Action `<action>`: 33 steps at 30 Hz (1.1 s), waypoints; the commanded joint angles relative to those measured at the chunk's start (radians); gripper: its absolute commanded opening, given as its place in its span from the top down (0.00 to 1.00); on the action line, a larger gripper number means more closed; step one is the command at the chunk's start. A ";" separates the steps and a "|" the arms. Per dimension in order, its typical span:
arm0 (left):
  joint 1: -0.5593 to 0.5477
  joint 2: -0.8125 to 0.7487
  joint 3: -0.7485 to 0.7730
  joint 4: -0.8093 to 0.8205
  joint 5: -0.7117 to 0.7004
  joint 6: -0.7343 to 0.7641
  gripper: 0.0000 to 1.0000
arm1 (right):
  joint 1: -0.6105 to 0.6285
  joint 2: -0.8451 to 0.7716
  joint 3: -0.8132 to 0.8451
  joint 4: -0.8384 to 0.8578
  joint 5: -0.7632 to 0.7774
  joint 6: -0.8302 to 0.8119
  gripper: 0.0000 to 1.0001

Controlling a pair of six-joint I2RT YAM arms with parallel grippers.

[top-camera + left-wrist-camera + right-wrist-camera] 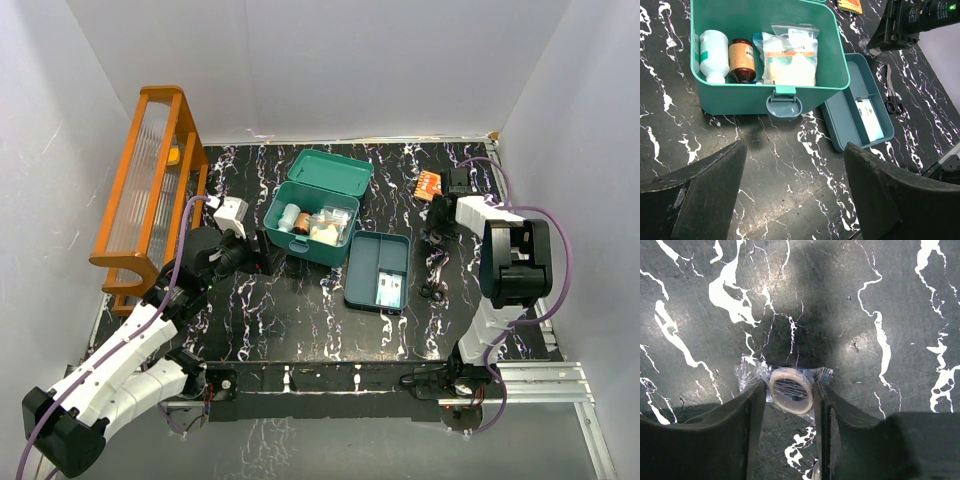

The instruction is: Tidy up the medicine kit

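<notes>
Right pincer [789,387]: down at the table [880,300], fingers [752,410] hugging both sides of a bagged roll. A true pinch? Cannot tell.
Tape roll [791,390]: pale, in a clear bag, sitting right between the jaws.
Left pincer [795,150]: spread wide, nothing between, hovering over bare marble in front of the box.
Medicine kit [740,95]: mid-table, lid [330,172] thrown back; inside, a white bottle [712,55], a brown bottle [741,60] and bagged packets [790,60].
Tray [850,100]: out on the table just beside the box's right corner, one white packet [870,117] in it.
Scissors [892,97]: right of the tray.
</notes>
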 commanded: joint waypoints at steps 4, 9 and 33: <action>-0.002 -0.014 -0.001 0.000 -0.007 0.009 0.22 | -0.006 0.010 0.024 0.014 -0.037 0.011 0.70; -0.002 -0.014 -0.002 -0.002 -0.007 0.010 0.22 | -0.006 -0.041 0.005 0.022 -0.031 0.047 0.72; -0.002 -0.026 -0.011 0.022 -0.058 0.009 0.22 | 0.249 -0.502 -0.227 -0.010 0.017 0.231 0.70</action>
